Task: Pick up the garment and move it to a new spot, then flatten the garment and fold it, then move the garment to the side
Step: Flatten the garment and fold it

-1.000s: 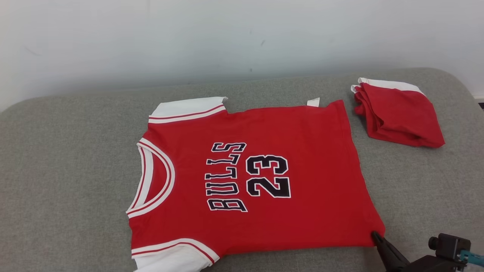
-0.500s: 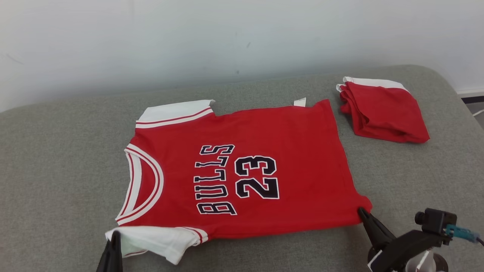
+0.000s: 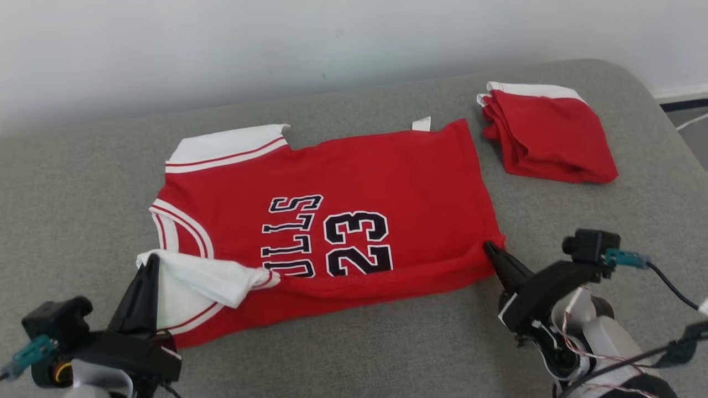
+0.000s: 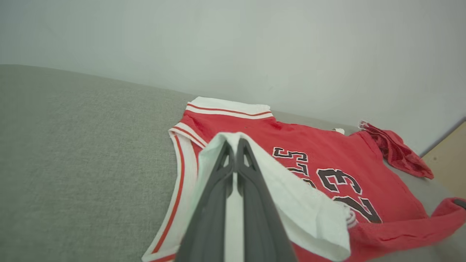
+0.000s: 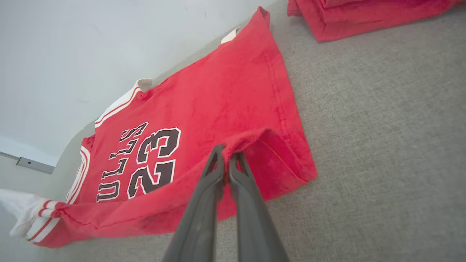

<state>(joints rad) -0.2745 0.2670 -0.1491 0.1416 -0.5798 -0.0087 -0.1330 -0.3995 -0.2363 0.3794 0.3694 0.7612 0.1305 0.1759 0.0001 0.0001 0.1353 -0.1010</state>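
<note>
The garment [image 3: 359,177] is a red jersey with white sleeves and "BULLS 23" in black, lying on the grey cushion with its collar to the left. My left gripper [image 3: 150,264] is shut on the near white sleeve [image 4: 291,203], lifted over the jersey's front. My right gripper [image 3: 490,249] is shut on the near hem corner [image 5: 244,140], also raised. Between them the near edge curls up and inward, hiding part of the lettering. In the wrist views the left gripper [image 4: 235,145] pinches white cloth and the right gripper [image 5: 226,151] pinches red cloth.
A second red and white garment [image 3: 547,138] lies folded at the back right of the grey cushion [image 3: 83,182]. A pale wall [image 3: 276,38] runs behind. The cushion's right edge drops to the floor [image 3: 686,116] at the far right.
Both grippers have carried the jersey's near edge up and away from me, the sleeve now over the collar side. The head camera has also shifted, bringing both arms further into view.
</note>
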